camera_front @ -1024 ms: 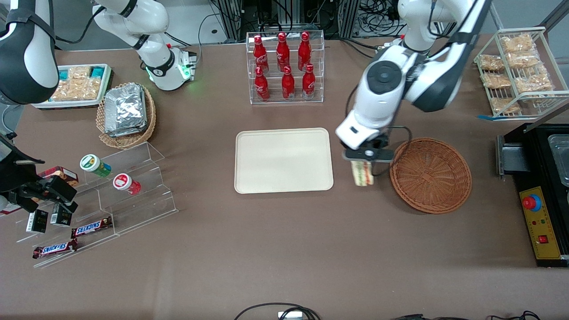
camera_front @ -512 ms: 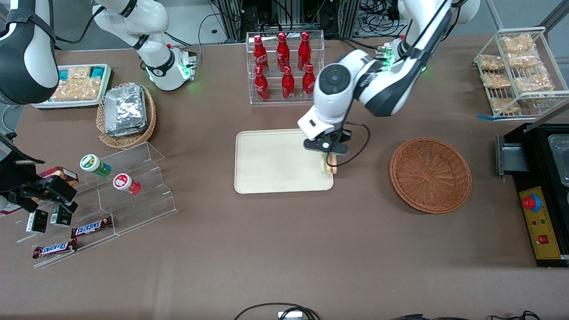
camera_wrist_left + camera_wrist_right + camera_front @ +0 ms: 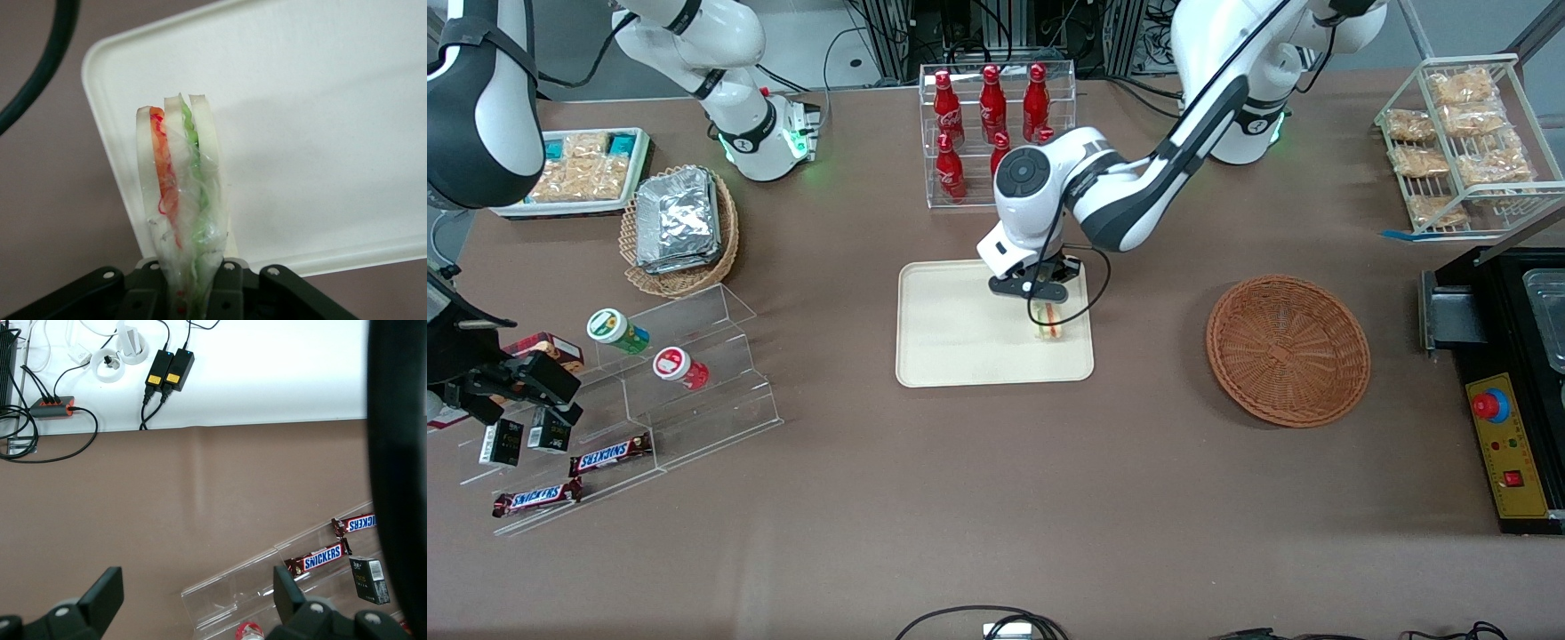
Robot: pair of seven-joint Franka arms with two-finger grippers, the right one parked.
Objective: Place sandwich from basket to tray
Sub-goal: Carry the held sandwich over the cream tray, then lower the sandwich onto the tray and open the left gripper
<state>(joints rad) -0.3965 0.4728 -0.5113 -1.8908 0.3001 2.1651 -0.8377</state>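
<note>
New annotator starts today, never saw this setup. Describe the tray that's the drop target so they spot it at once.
Find the clear rack of red bottles mid-table; the tray lies flat just nearer the camera. The gripper holds the sandwich over it. It is plain cream with rounded corners, unlike the round brown basket beside it.

The plastic-wrapped sandwich (image 3: pixel 1049 324), edge-up in the gripper (image 3: pixel 1042 307), sits over the cream tray (image 3: pixel 960 356); wicker basket (image 3: pixel 1288 348) lies well apart.
</note>
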